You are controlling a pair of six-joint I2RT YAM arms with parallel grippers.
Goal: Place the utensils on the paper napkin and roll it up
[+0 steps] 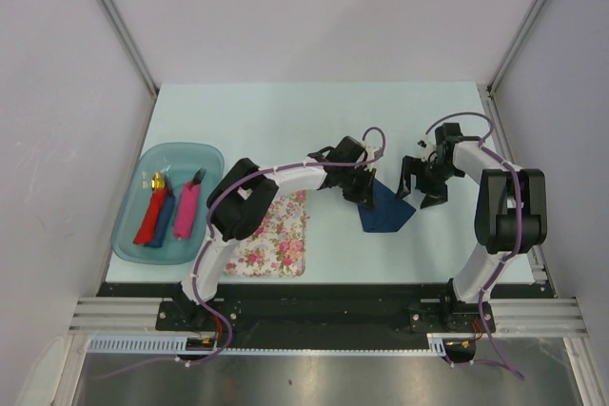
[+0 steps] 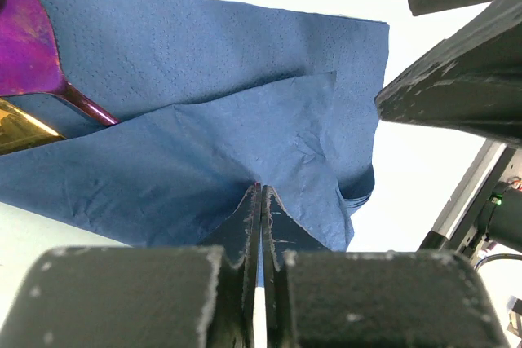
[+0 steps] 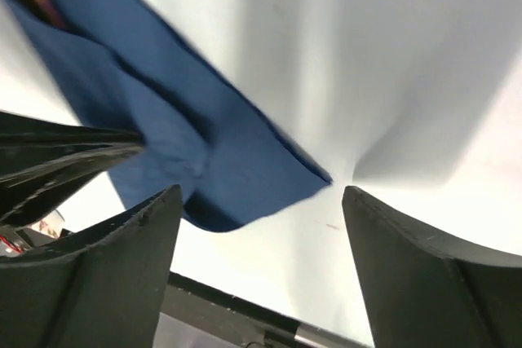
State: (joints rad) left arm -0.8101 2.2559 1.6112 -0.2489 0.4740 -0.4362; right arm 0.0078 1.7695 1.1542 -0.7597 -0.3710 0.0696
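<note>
Two robot arms meet over a navy napkin [image 1: 388, 218] near the middle of a pale table [image 1: 285, 121].

The left gripper [image 2: 261, 200] is pressed together, pinching a raised fold of the napkin between its fingers. In its wrist view, a shiny purple spoon [image 2: 28, 38] and a gold utensil [image 2: 20, 124] lie on the napkin at the far left, their ends slipping under the lifted fold. The right gripper [image 3: 263, 201] is spread wide and holds nothing, with a corner of the napkin lying between its fingers. From above, it sits just beside the napkin's right edge. A floral mat [image 1: 276, 235] lies to the left of the napkin. Further left, a teal tray [image 1: 195, 154] holds red, blue and pink pieces [image 1: 171, 211].
</note>
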